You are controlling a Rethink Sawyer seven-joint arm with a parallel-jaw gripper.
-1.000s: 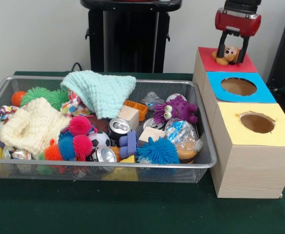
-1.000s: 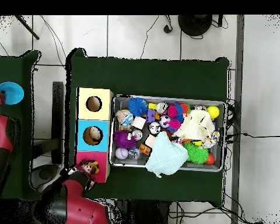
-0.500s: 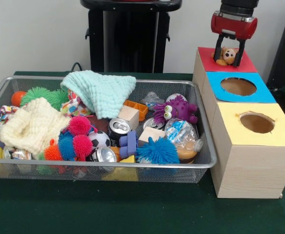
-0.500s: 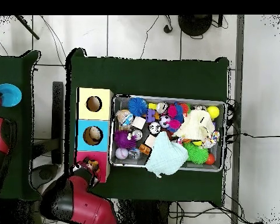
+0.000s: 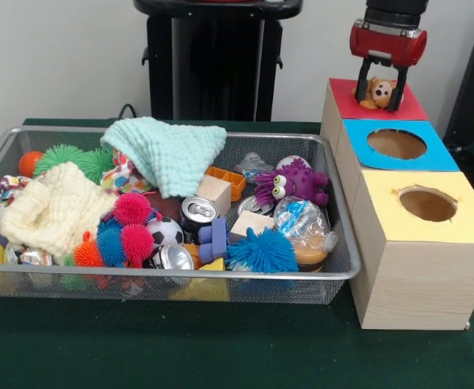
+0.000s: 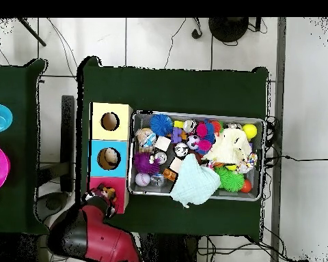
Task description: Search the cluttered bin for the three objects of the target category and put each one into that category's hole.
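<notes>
We saw the gripper (image 5: 383,83) fingers (image 5: 365,78) parted around the tan plush dog (image 5: 378,91), upright, face toward us, on the red card (image 5: 411,108), at the bin's (image 5: 340,235) two o'clock.

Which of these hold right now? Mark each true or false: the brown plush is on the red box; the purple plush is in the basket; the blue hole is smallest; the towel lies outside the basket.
1. The brown plush sits on the red box top, between the gripper fingers. True.
2. The purple plush lies in the basket. True.
3. The blue hole is smallest. False: the blue hole is large.
4. The towel lies outside. False: the towel is inside, over the clutter.
</notes>
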